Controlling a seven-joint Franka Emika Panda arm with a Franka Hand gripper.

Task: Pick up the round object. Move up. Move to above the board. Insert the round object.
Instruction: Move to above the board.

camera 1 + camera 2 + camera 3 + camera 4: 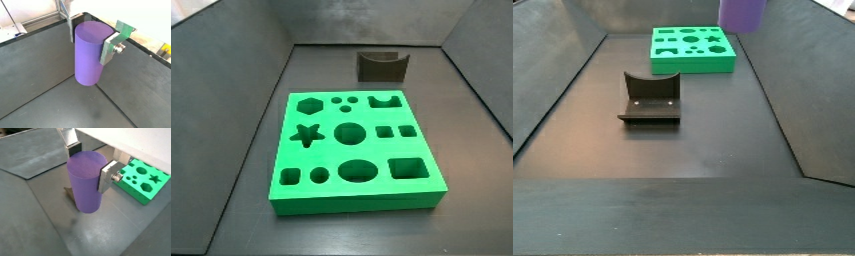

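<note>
Round object [87,180] is up off the floor, clamped between the gripper [87,159] fingers [107,175], hanging near the board [143,180] but not over it. Pick and lift look done; the carry across and insertion remain.

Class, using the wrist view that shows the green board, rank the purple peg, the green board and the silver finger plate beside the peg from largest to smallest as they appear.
1. Purple peg, held in the gripper; it sits nearest the camera, so it looks biggest.
2. Green board, partly cut off.
3. Finger plate.
</note>
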